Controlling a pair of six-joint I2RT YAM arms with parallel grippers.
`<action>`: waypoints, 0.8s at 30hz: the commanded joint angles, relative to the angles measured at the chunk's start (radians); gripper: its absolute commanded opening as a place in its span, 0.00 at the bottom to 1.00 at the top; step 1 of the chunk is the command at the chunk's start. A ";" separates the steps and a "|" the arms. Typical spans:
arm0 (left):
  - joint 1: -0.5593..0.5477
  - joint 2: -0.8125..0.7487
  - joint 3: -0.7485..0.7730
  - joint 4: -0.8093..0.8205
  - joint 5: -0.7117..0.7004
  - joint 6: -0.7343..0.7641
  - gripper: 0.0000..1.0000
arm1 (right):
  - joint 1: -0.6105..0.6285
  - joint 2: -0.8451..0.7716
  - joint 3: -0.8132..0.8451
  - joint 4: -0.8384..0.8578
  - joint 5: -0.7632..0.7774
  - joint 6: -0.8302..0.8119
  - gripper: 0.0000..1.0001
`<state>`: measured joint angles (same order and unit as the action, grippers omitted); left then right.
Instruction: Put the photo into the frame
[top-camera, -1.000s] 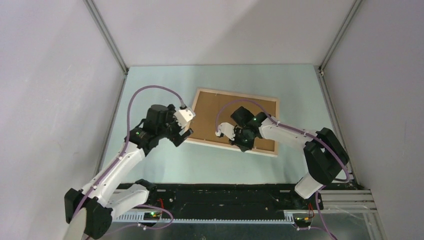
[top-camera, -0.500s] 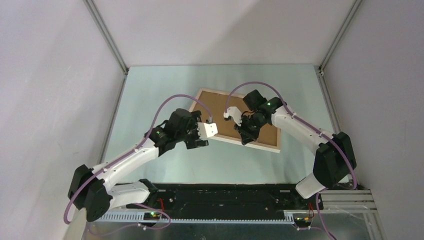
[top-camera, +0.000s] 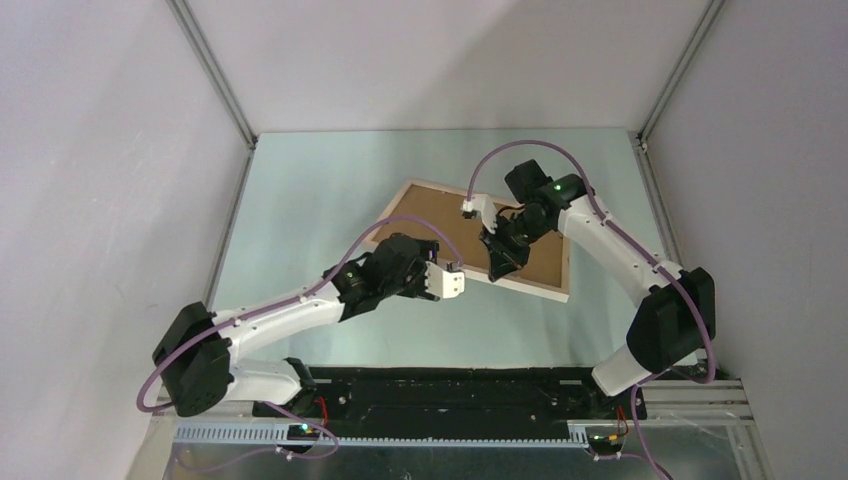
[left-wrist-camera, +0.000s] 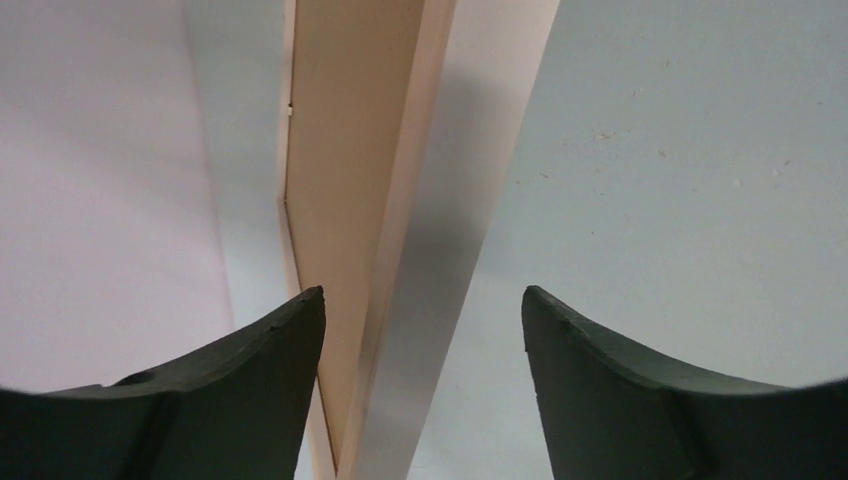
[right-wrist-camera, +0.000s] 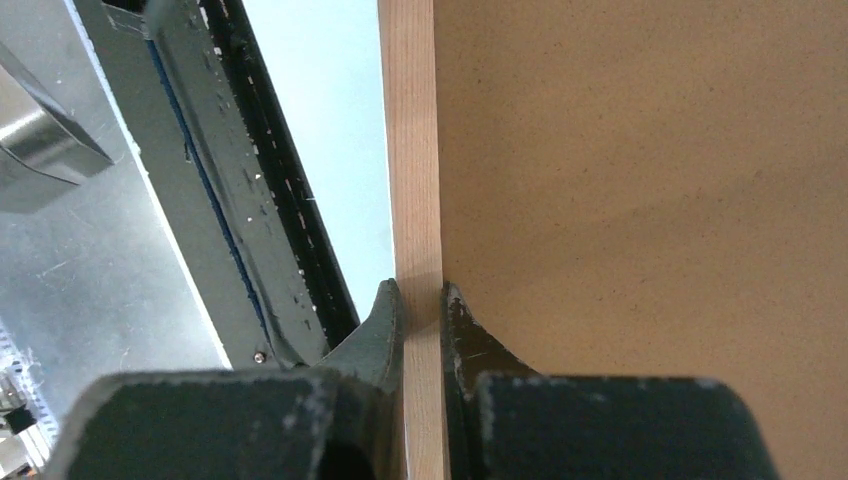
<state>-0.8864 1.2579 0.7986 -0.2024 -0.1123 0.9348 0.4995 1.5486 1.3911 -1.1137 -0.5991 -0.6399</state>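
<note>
Near the middle of the surface (top-camera: 300, 200), the right claw (right-wrist-camera: 420, 295) pinches the frame (right-wrist-camera: 410, 150) by its near rail while the left claw (left-wrist-camera: 420, 300) sits spread around that rail.

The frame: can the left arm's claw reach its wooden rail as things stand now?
Probably yes. The left claw is open, and a rail of the frame lies between its fingers with nothing in between. The right claw grips the frame elsewhere, not in the way.
</note>
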 joint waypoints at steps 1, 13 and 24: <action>-0.026 0.015 0.033 0.100 -0.093 0.051 0.72 | -0.013 -0.021 0.052 -0.059 -0.093 0.015 0.00; -0.067 0.061 0.056 0.096 -0.164 0.037 0.28 | -0.033 -0.032 0.052 -0.055 -0.087 0.029 0.00; -0.071 0.082 0.087 0.064 -0.216 0.015 0.02 | -0.033 -0.099 0.050 0.003 0.030 0.123 0.27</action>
<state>-0.9600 1.3384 0.8314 -0.1623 -0.2817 1.0283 0.4694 1.5375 1.3991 -1.1435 -0.5747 -0.6155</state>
